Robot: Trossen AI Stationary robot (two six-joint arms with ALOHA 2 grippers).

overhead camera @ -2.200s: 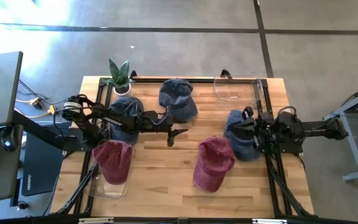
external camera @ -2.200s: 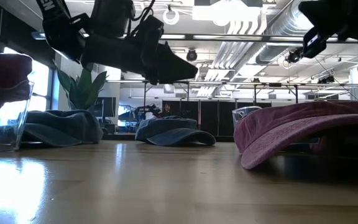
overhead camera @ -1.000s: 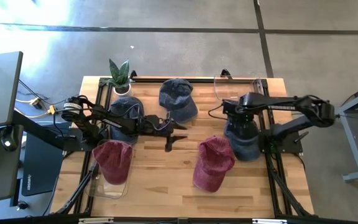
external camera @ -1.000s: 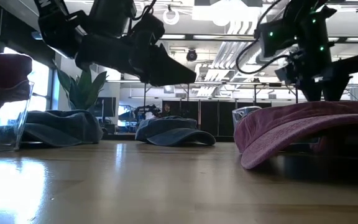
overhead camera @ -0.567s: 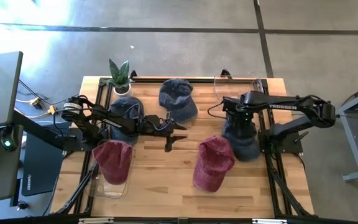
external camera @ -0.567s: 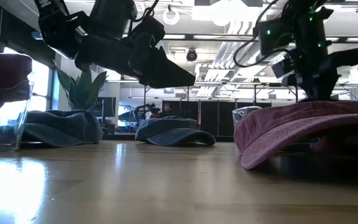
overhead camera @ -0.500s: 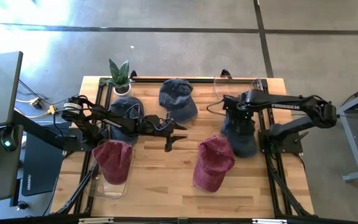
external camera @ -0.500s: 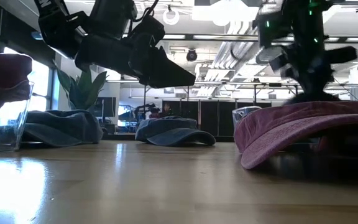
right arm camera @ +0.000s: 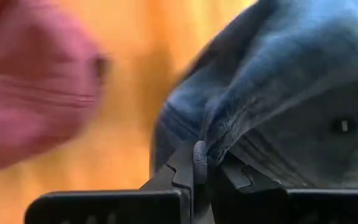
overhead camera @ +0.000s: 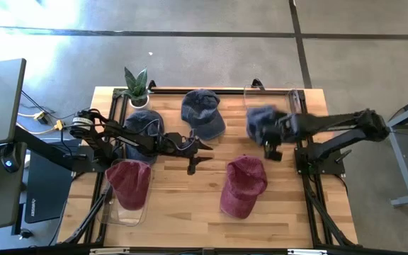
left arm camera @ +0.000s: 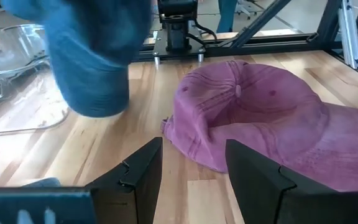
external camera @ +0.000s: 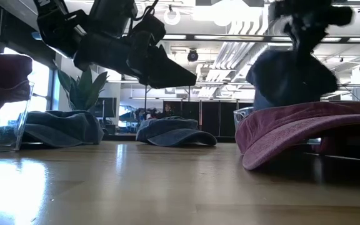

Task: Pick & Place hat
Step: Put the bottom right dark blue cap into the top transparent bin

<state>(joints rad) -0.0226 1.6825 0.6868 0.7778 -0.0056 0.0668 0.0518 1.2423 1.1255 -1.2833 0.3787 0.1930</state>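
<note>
Bright daylight glare on the left tabletop [external camera: 17, 181], motion blur over the lifted blue hat [overhead camera: 262, 122].

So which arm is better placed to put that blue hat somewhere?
The right one. Its claw is pinched on the blue hat, already lifted off the table. The left claw hangs empty mid-table.

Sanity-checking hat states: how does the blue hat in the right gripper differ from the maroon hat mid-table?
The blue hat is denim blue and hangs lifted off the table, pinched in the shut right gripper. The maroon hat is dark red and lies flat on the wood, untouched. Both are soft brimmed caps.
</note>
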